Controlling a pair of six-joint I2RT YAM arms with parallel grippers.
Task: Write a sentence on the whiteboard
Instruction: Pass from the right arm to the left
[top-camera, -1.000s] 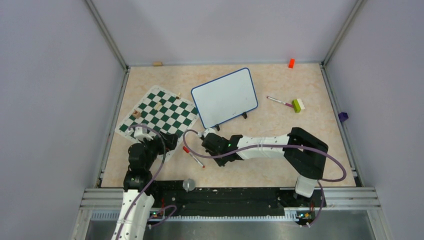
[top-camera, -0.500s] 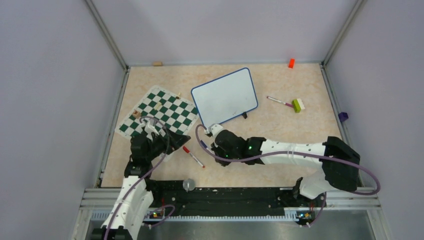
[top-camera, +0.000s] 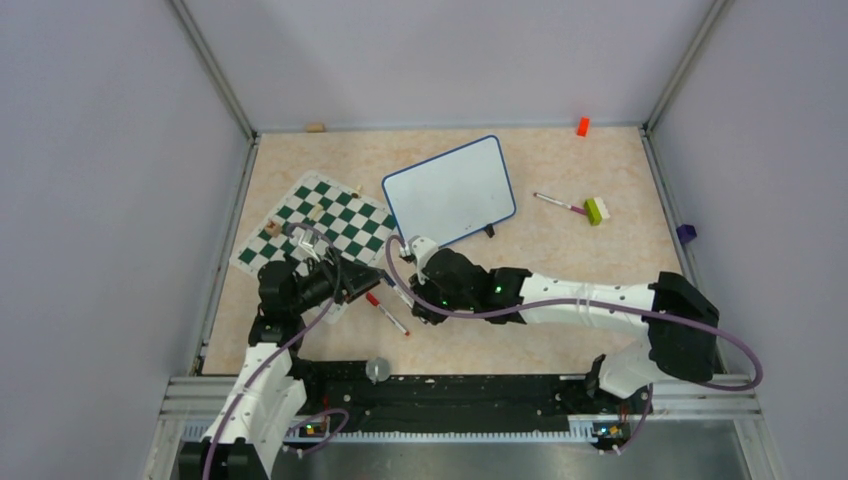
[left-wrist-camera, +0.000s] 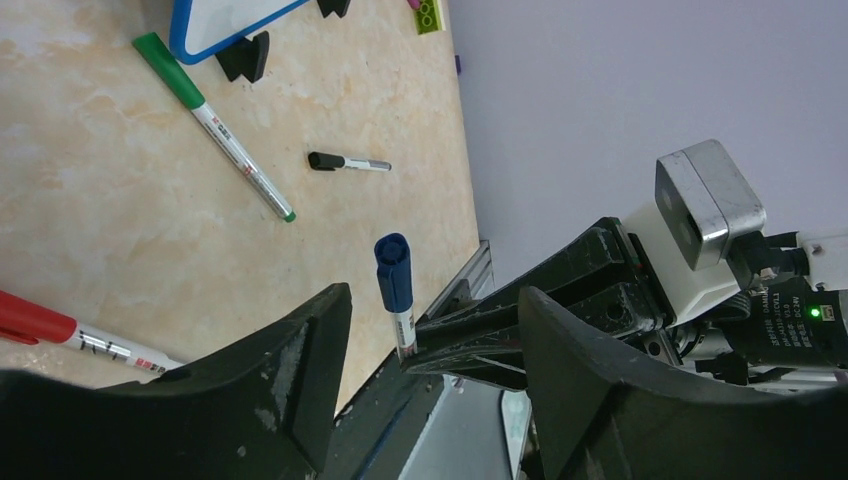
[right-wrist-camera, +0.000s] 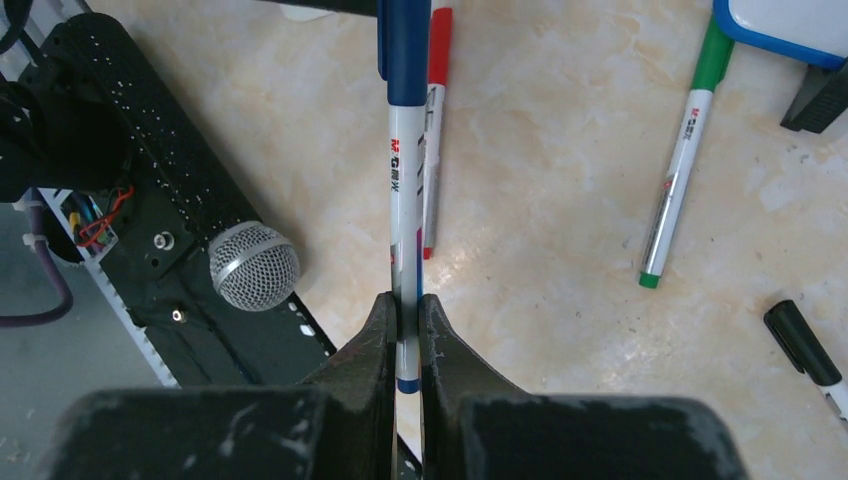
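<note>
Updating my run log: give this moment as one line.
right hand: shut on blue marker | left hand: open, near cap | whiteboard: blank

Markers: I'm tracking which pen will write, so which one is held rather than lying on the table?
The blue-capped marker, pinched by its tail in the right gripper. The red marker, green marker and black-capped marker lie flat on the table.

I see the whiteboard (top-camera: 450, 195) blank, lying askew beside the chess mat (top-camera: 318, 232) on the counter (top-camera: 560, 260). My left end effector (top-camera: 352, 287) and right end effector (top-camera: 403, 290) face each other, a blue marker (top-camera: 390, 286) between them. A red marker (top-camera: 387, 313) lies just nearer me.
</note>
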